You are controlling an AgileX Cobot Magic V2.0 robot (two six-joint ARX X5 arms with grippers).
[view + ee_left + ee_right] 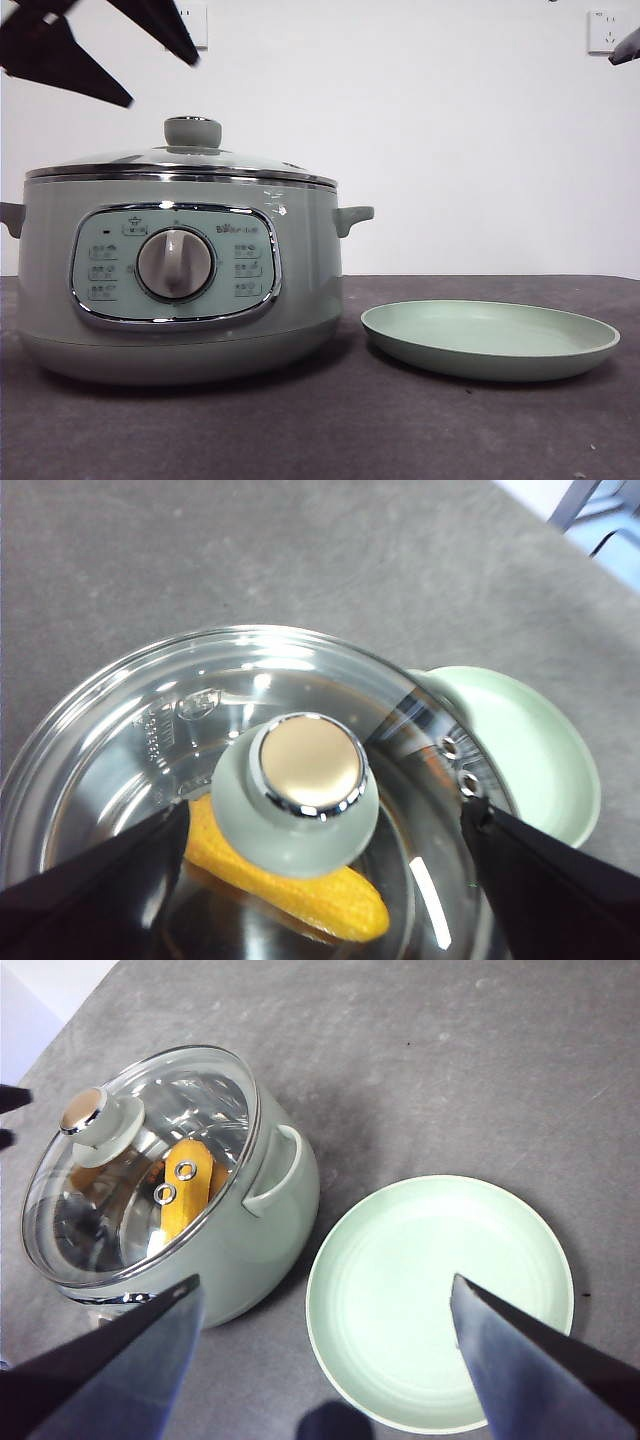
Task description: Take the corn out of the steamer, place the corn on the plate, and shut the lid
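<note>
The lid (185, 160) sits on the steamer (180, 290) with the corn (290, 885) inside, so the left gripper (320, 830) hangs wide open, holding nothing, over the knob (305, 780) to lift it, while the right gripper (325, 1305) waits wide open and empty above the bare plate (490, 340) at lower right on the desk (330, 430).

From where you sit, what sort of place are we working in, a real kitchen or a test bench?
Likely a staged test bench, not a kitchen: a bare grey tabletop against a plain white wall with sockets, holding only the steamer and an empty plate.
</note>
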